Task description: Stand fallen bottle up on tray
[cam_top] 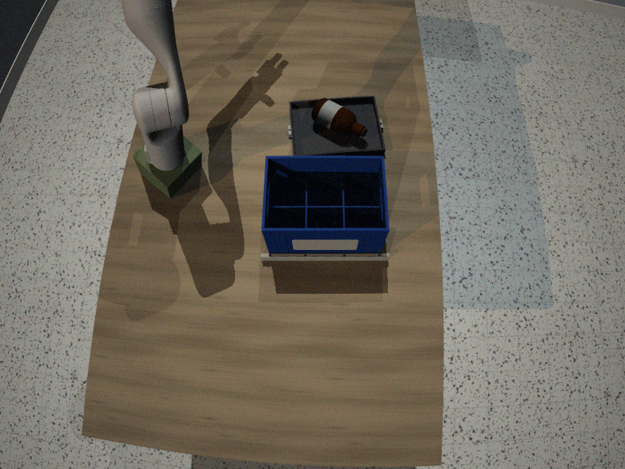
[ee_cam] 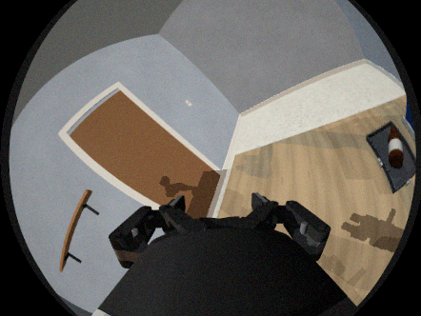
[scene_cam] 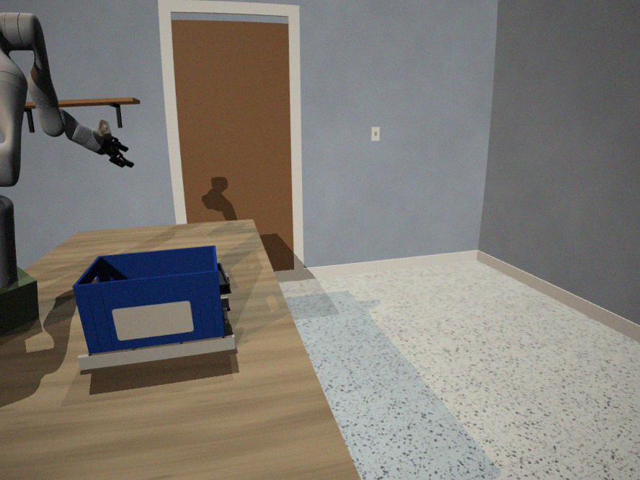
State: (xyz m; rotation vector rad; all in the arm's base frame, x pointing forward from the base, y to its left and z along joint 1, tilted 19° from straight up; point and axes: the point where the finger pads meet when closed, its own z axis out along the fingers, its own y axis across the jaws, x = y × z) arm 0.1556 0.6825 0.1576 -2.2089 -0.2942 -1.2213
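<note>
Clearly my pincer point(scene_cam: 120, 155) hangs released; the bottle point(cam_top: 337, 117) looks rigid, slick, breakable, so I'd grasp its labelled body.

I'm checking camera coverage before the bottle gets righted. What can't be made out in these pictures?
- Exterior view: the bottle is hidden behind the crate; only an edge of the tray shows.
- Top view: the gripper is out of frame; only its shadow shows.
- Wrist view: the bottle is tiny at the rim.
- Top view: the bottle's label is unreadable.
</note>
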